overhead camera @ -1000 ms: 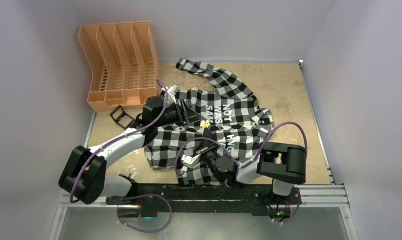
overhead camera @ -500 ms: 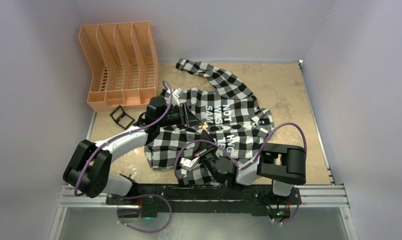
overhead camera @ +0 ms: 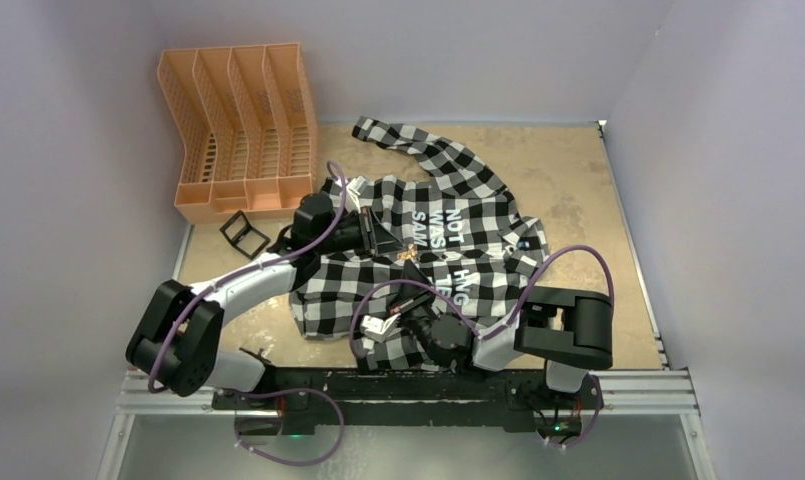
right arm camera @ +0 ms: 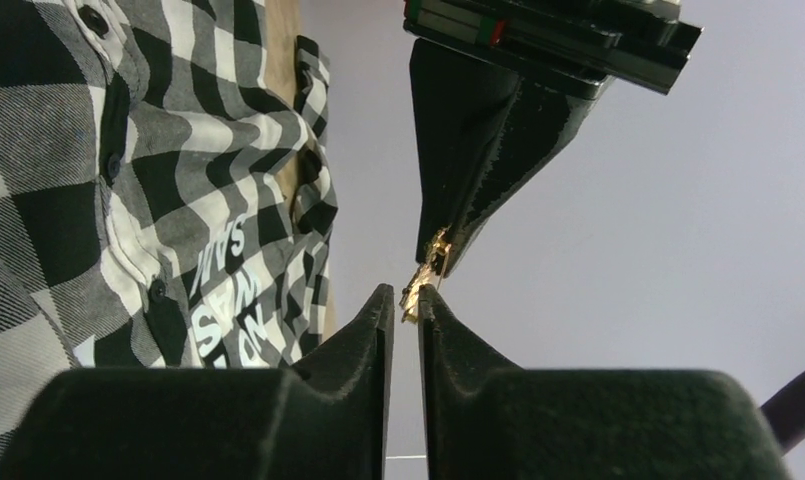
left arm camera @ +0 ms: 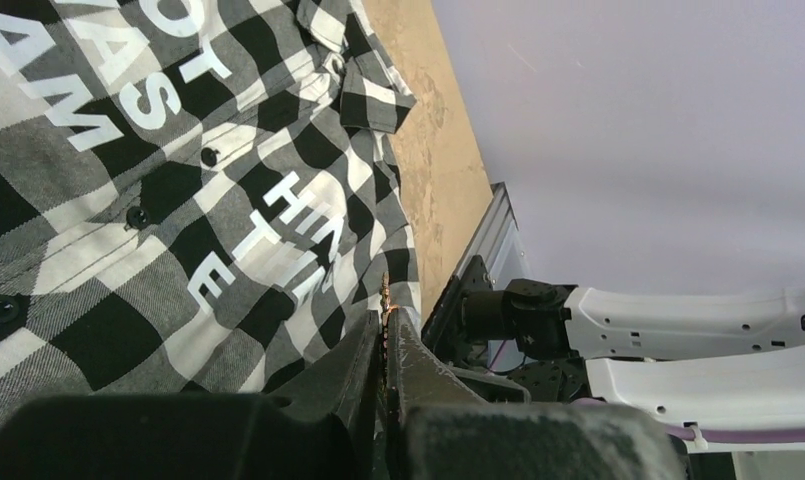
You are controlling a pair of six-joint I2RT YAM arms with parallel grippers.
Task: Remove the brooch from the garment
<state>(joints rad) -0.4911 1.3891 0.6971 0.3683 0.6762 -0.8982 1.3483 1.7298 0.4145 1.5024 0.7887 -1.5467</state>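
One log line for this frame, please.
left pincer: shut on brooch | right pincer: letting go of brooch | garment: spread on table | brooch detached: cannot tell

Printed in white block letters on the garment. Reads "NOT", "WAS" and "SAM" stacked on one front panel, the last word cut off by a fold. Shows "HIN" and "T E" on the other panel, only partly legible.

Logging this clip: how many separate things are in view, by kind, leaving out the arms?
shirt: 1
brooch: 1
orange file rack: 1
black frame: 1
Total: 4
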